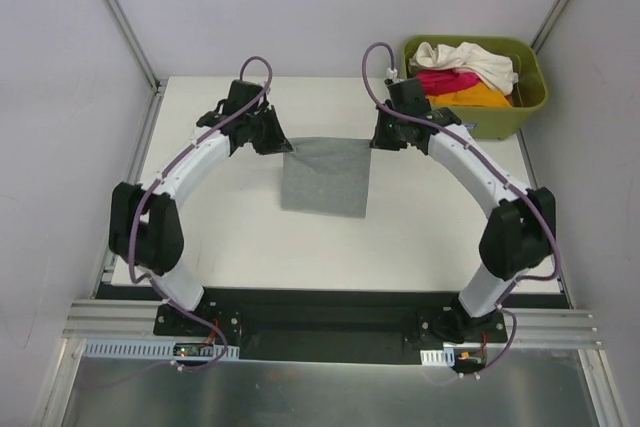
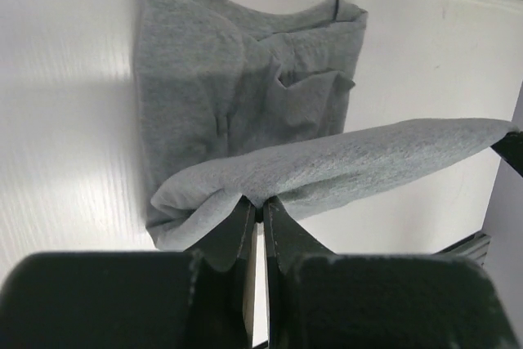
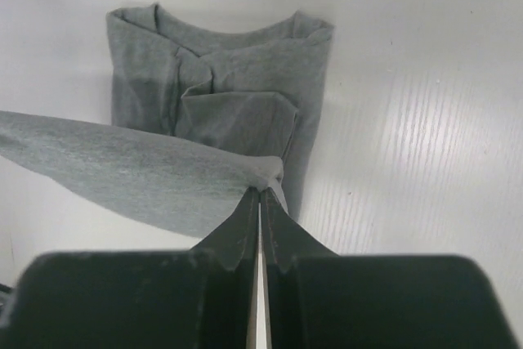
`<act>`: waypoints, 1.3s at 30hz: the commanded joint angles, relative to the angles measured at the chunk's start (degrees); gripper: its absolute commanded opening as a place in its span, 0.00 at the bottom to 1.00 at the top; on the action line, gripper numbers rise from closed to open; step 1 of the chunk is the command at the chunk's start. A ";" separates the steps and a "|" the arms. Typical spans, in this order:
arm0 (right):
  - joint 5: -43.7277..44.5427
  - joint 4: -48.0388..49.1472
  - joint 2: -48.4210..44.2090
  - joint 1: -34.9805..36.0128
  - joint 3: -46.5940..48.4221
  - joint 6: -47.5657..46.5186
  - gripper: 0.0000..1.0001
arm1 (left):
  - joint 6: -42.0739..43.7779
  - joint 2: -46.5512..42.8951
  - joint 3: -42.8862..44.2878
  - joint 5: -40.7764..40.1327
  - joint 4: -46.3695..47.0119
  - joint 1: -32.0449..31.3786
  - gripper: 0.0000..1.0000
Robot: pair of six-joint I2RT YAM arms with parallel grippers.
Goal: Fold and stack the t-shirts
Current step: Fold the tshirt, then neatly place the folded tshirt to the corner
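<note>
A mid-grey t-shirt point(image 1: 325, 179) lies partly folded in the middle of the white table, its far edge lifted and stretched between both grippers. My left gripper point(image 1: 284, 145) is shut on the far left corner of that edge point(image 2: 260, 200). My right gripper point(image 1: 372, 142) is shut on the far right corner point(image 3: 261, 185). Both wrist views show the collar end of the grey shirt point(image 2: 245, 79) point(image 3: 221, 87) flat on the table below the raised hem. More t-shirts, cream-white point(image 1: 470, 59), magenta-pink point(image 1: 445, 80) and orange point(image 1: 470, 97), sit bunched in a bin.
An olive-green plastic bin point(image 1: 527, 97) stands at the table's far right corner, close behind the right arm. The white table point(image 1: 420, 237) ends at a metal frame point(image 1: 330, 322) on the near side. Grey walls enclose the sides and back.
</note>
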 commanded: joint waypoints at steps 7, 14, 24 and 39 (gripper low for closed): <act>0.03 3.21 22.37 -4.31 17.00 -3.81 0.08 | 3.46 21.18 14.05 8.33 0.27 4.60 0.10; -4.28 -0.74 28.46 -4.22 24.41 -5.12 0.69 | 4.07 22.96 17.50 11.14 -0.26 5.66 0.83; -2.96 0.04 6.51 -0.09 0.09 -5.03 0.97 | 4.86 9.95 0.90 9.03 -0.35 5.14 0.99; 8.36 -5.48 -30.31 1.93 -26.92 -0.82 0.97 | 4.51 17.94 -0.79 3.59 -1.49 1.62 0.64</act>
